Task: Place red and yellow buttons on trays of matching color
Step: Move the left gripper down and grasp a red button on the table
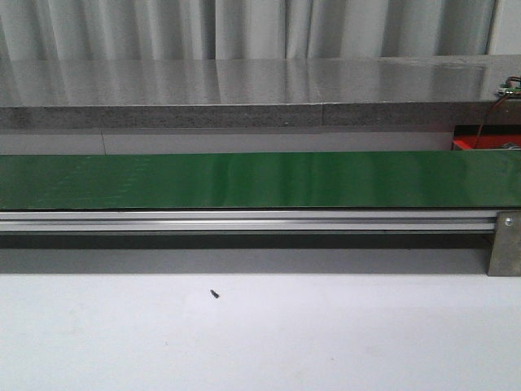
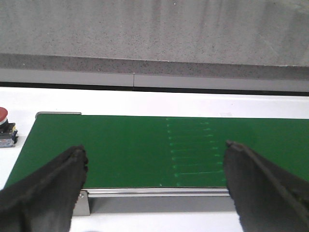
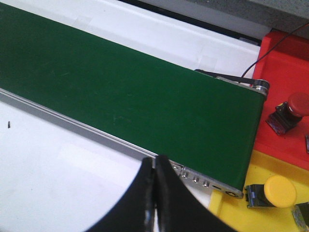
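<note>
My left gripper (image 2: 155, 155) is open and empty above the green conveyor belt (image 2: 145, 145). A red button (image 2: 6, 126) stands on the white table just off the belt's end, apart from the fingers. My right gripper (image 3: 154, 164) is shut and empty over the belt's near rail. A red button (image 3: 289, 112) sits on the red tray (image 3: 285, 58) and a yellow button (image 3: 275, 192) sits on the yellow tray (image 3: 236, 212), both just past the belt's end. In the front view neither gripper shows; only a corner of the red tray (image 1: 476, 143) appears.
The green belt (image 1: 260, 179) runs across the front view with an aluminium rail (image 1: 244, 220) along its near side. A grey stone ledge (image 1: 244, 94) lies behind it. A small dark screw (image 1: 215, 294) lies on the white table in front.
</note>
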### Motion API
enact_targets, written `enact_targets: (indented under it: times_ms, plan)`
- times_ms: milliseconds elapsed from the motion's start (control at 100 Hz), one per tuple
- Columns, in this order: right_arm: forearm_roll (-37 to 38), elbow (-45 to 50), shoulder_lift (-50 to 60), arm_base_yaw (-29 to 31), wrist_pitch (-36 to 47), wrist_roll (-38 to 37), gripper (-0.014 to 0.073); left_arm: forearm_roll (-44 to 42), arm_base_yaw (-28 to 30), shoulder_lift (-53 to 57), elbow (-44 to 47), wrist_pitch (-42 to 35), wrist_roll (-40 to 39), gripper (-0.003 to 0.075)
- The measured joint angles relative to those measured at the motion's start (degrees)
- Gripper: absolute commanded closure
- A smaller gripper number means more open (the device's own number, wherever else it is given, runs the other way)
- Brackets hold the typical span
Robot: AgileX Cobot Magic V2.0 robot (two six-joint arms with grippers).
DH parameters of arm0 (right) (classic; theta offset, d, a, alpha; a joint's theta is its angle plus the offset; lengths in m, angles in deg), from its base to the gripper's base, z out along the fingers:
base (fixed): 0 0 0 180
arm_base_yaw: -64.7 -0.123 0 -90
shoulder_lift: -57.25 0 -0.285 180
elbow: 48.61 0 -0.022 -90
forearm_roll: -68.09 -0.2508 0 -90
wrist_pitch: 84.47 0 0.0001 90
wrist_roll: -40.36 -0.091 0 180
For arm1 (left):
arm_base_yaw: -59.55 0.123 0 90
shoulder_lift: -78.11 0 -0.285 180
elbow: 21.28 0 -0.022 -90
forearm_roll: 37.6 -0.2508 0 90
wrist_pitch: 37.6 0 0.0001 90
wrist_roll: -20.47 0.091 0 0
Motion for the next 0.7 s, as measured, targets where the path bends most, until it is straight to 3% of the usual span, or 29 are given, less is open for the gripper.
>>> enact_targets:
  times_ms: [280, 700]
  plan:
    - [0.0, 0.0, 0.0, 0.0, -0.9, 0.0, 0.0688, -9.8, 6.9, -12.8, -12.3, 4.8, -10.2, 0.0132]
    - [0.0, 0.0, 0.0, 0.0, -1.0, 0.0, 0.0688, -11.4, 16.6, -54.6, -43.1, 14.3, -11.5, 0.0132]
